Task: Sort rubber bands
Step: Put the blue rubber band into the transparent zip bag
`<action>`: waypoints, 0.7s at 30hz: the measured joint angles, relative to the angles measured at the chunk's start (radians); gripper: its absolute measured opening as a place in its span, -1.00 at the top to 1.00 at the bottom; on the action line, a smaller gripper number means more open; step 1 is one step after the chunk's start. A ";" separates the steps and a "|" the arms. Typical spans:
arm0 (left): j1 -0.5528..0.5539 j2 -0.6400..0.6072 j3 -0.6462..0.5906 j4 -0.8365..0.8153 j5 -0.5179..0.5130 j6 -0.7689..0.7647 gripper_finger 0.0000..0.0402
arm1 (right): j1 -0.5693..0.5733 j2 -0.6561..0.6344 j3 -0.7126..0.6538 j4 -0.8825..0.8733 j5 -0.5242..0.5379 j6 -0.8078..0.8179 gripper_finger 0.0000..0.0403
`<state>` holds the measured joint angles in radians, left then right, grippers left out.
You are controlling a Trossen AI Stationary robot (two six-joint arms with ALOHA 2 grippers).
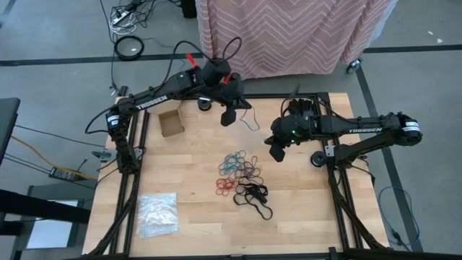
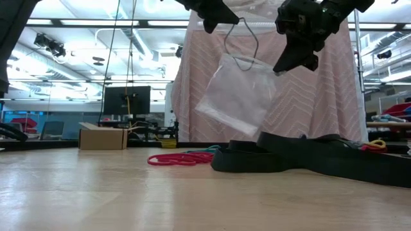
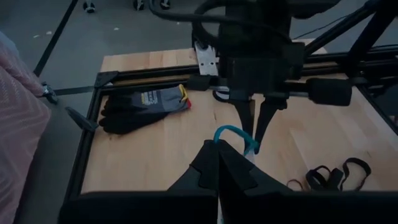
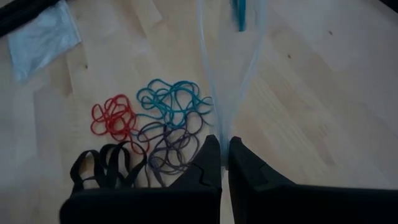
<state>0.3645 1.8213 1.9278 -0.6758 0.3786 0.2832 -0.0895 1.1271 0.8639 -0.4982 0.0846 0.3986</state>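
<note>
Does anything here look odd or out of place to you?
One thing: a pair of dark work gloves lies on the wooden table, apart from the rubber bands. Otherwise, the right gripper is shut on one clear plastic bag hanging above the table, the left on a teal band at its mouth.

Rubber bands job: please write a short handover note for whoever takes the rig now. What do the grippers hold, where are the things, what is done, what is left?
Left gripper: shut on a teal band, held up above the table.
Right gripper: shut on a clear bag's edge.
Teal band: at the bag's mouth, it seems.
Bands: one mixed pile at mid-table.
Second bag: flat on the table, left side.
Done: at most one band bagged.
Left: nearly all the sorting.
</note>
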 joint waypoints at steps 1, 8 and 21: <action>0.000 0.005 0.000 -0.001 0.000 0.000 1.00 | -0.001 0.000 0.007 -0.010 -0.001 -0.003 1.00; -0.001 0.024 0.000 -0.002 0.000 0.012 1.00 | -0.052 0.070 0.178 -0.228 -0.040 -0.122 1.00; -0.021 0.072 -0.002 -0.033 -0.042 0.030 1.00 | -0.090 0.238 0.356 -0.410 -0.115 -0.247 1.00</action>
<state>0.3438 1.8928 1.9259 -0.7087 0.3364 0.3130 -0.1795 1.3653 1.2201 -0.9082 -0.0306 0.1517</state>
